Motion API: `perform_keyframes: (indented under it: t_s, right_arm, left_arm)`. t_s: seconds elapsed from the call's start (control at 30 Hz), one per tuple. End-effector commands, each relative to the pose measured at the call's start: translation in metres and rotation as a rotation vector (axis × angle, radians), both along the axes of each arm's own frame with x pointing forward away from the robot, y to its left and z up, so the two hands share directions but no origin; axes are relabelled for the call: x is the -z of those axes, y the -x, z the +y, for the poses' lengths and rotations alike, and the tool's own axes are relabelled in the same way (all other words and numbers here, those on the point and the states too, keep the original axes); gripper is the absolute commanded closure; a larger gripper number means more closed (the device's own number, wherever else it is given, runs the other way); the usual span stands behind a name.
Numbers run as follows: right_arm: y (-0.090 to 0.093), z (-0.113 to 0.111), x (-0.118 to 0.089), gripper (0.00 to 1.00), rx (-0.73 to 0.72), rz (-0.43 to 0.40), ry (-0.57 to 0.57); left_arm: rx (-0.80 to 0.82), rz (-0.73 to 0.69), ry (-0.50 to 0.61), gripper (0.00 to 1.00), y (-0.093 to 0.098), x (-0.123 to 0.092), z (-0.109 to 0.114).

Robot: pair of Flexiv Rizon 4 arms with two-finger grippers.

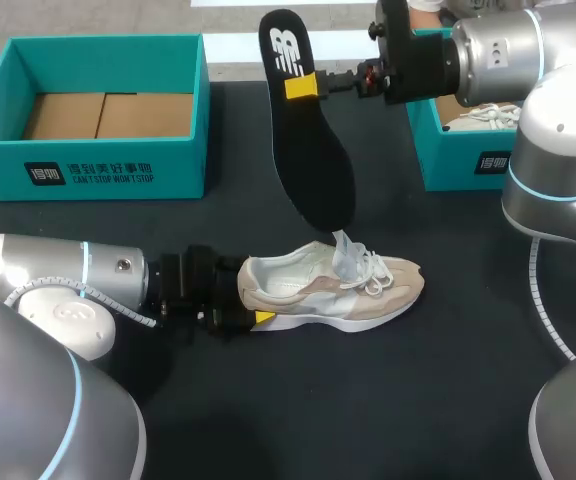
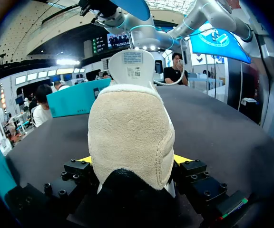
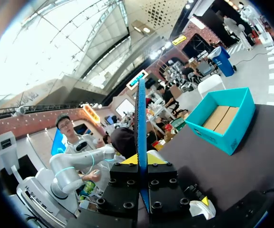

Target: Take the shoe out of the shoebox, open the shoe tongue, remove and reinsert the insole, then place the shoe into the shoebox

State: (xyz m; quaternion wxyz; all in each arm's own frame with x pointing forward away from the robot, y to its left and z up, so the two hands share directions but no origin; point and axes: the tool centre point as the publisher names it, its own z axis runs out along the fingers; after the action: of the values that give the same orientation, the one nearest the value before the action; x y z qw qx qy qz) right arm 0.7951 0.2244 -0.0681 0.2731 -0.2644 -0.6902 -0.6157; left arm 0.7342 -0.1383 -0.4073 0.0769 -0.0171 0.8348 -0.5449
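Black insole [image 1: 313, 170] hangs upper centre, clamped in the right fingers [image 1: 300, 86]. Left fingers [image 1: 264, 317] seemingly clamp the beige shoe [image 1: 333, 290] at its heel.

Print [image 1: 88, 173] stands on the shoebox [image 1: 183, 160], a white logo [image 1: 286, 48] on the insole [image 1: 313, 165], a label [image 2: 133, 64] on the tongue [image 2: 118, 76].

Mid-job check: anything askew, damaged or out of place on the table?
Nothing stands out. The left end effector grips the upright shoe at its heel; the right end effector holds the insole, undamaged, hanging toe-down by the raised tongue.
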Motion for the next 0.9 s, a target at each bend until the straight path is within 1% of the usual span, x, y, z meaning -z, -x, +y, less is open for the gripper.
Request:
perform_keyframes:
  t_s: [0.03, 0.17, 0.27, 0.33, 0.4, 0.53, 0.63, 0.73, 0.87, 0.9]
  right_arm:
    - [0.003, -0.014, -0.014, 1.00, 0.040, 0.004, -0.047]
    - [0.011, -0.026, -0.035, 1.00, 0.071, -0.030, -0.048]
    - [0.019, -0.027, -0.043, 1.00, 0.074, -0.041, -0.047]
    - [0.028, -0.025, -0.048, 1.00, 0.071, -0.050, -0.044]
    - [0.039, -0.023, -0.050, 1.00, 0.065, -0.036, -0.028]
    - [0.063, -0.025, -0.054, 1.00, 0.093, -0.029, -0.060]
    - [0.077, -0.028, -0.054, 1.00, 0.103, -0.032, -0.066]
    - [0.092, -0.031, -0.056, 1.00, 0.083, -0.065, -0.068]
    - [0.113, -0.036, -0.051, 1.00, 0.088, -0.022, -0.053]
    - [0.116, -0.037, -0.050, 1.00, 0.090, -0.021, -0.053]
  left_arm:
    - [0.001, 0.001, -0.005, 1.00, 0.000, 0.000, -0.001]
    - [0.001, 0.001, -0.005, 1.00, 0.000, 0.000, -0.001]
    - [0.001, 0.001, -0.005, 1.00, 0.000, 0.000, -0.001]
    - [0.001, 0.001, -0.005, 1.00, 0.000, 0.000, -0.001]
    - [0.001, 0.001, -0.005, 1.00, 0.000, 0.000, -0.001]
    - [0.001, 0.001, -0.005, 1.00, 0.000, 0.000, -0.001]
    - [0.001, 0.001, -0.005, 1.00, 0.000, 0.000, -0.001]
    - [0.001, 0.001, -0.005, 1.00, 0.000, 0.000, -0.001]
    - [0.001, 0.001, -0.005, 1.00, 0.000, 0.000, -0.001]
    - [0.001, 0.001, -0.005, 1.00, 0.000, 0.000, -0.001]
